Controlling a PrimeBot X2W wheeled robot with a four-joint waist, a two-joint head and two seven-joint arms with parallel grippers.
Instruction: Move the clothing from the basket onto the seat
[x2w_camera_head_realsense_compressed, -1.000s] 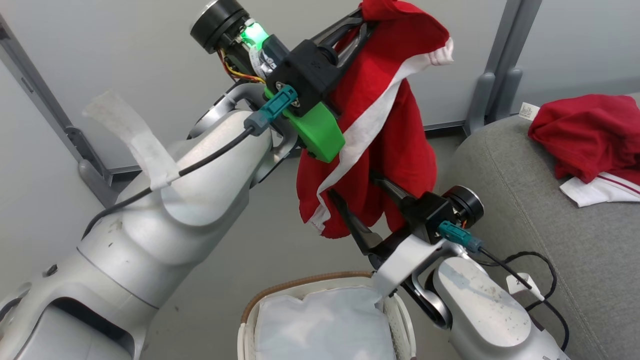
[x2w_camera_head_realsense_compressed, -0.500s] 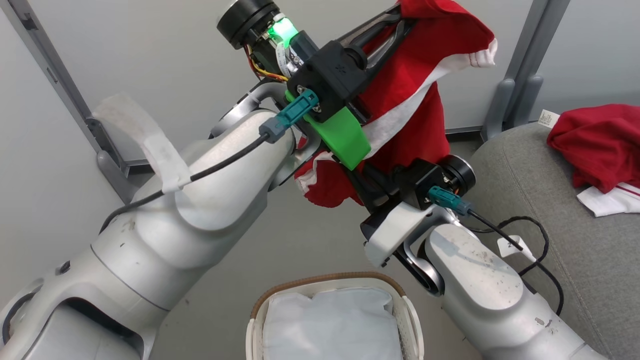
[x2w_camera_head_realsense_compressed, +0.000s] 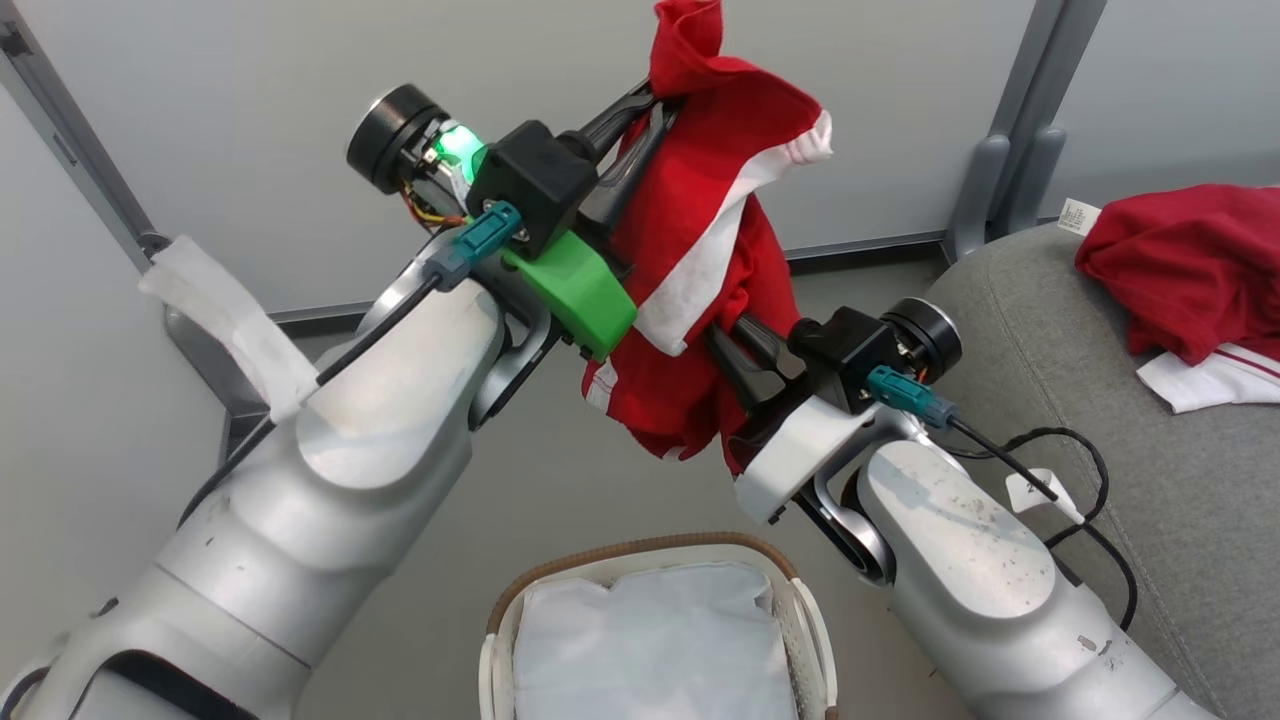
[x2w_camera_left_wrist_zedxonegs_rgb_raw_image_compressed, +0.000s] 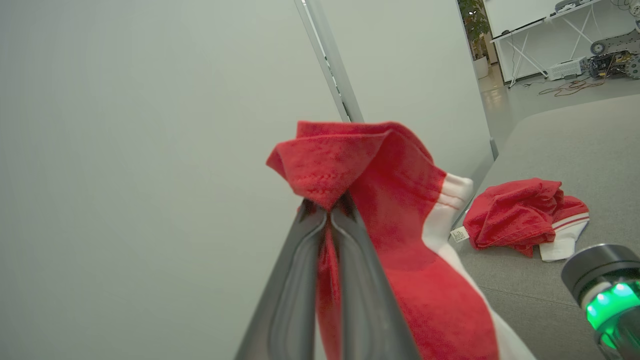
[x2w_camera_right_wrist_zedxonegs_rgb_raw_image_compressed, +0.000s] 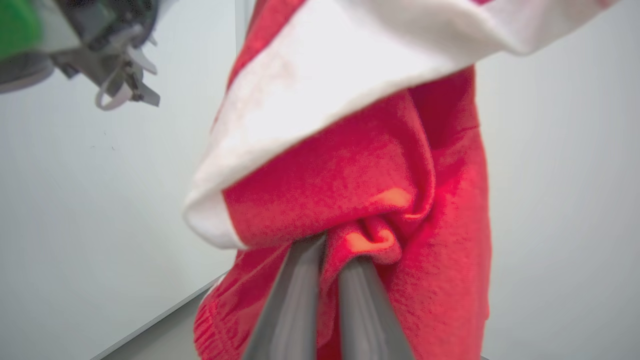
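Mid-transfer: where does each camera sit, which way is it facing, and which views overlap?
Head view: on the head, facing forward and down at the held garment above the basket; left gripper and right gripper show.
Left wrist view: on the left wrist, along its own fingers pinching that garment, toward the wall and seat.
Right wrist view: on the right wrist, along its own fingers, into the garment's folds.
Shared: head and left wrist views both catch the second garment on the seat.
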